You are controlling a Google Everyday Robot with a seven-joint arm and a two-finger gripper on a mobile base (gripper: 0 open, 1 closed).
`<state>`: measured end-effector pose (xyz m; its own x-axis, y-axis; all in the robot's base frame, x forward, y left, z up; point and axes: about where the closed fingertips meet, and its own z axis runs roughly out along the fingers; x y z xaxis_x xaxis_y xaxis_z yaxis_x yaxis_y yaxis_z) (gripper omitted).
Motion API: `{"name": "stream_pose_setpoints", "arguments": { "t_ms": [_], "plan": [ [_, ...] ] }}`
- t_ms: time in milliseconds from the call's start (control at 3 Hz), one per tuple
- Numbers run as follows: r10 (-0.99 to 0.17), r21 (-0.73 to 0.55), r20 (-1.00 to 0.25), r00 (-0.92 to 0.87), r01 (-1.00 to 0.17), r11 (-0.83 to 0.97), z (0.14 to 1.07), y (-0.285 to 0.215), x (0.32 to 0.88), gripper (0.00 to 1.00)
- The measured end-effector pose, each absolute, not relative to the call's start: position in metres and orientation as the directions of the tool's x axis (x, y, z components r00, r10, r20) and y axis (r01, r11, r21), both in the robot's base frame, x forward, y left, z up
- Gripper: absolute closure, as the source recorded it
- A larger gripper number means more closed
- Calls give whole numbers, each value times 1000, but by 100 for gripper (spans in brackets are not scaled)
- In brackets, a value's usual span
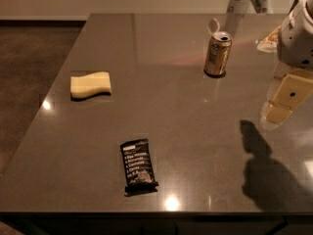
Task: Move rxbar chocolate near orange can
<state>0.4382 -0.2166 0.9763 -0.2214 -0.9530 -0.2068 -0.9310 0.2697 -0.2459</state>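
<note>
Robot hand (284,102) hangs above the surface (195,146), to the right of the orange can (217,54) and a bit nearer the front edge; it is open; the can stands upright; the rxbar chocolate (139,167) lies flat, well apart from the can, far in front and left of it; a yellow sponge (90,85) lies far to the can's left.

Polished and smooth across the dark table (195,146), throwing back bright glints. Thin black film, faintly shiny, on the rxbar chocolate (138,166). Metallic sheen on the orange can (217,54), silver on top. Matt foam on the pale yellow sponge (90,85). Smooth cream plastic on the gripper (284,104), at the right edge above the table.
</note>
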Motion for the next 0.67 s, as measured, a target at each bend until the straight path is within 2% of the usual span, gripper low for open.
{"name": "stream_pose_setpoints", "arguments": {
  "t_ms": [667],
  "plan": [
    [-942, -233, -224, -249, -925, 300, 969, -208, 434, 0]
  ]
}}
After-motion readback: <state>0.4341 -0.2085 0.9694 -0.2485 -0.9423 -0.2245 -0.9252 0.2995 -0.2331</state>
